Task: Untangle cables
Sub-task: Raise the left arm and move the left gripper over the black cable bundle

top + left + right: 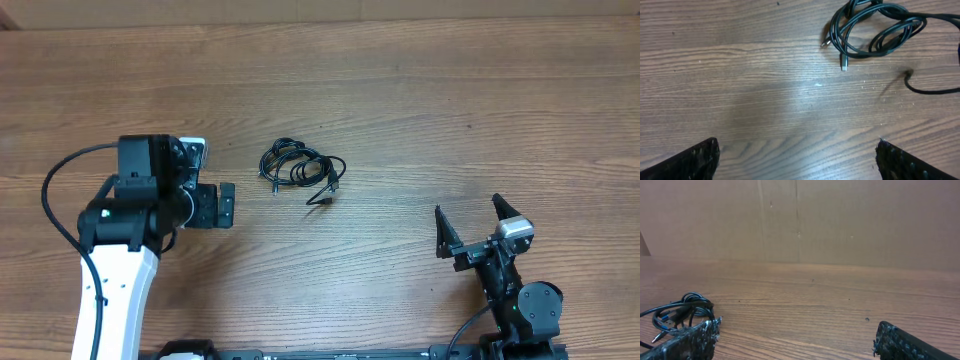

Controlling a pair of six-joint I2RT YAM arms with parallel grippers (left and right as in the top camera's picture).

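Tangled thin black cables (302, 170): long axis left-right on brown wooden table (450, 100), plug ends toward near edge. Left gripper (797, 150) fingers apart; right gripper (468, 208) fingers apart.

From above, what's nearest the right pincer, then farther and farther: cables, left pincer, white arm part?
From the right pincer:
1. cables, mid-table.
2. left pincer, just beyond the cables.
3. white arm part, lower left edge.
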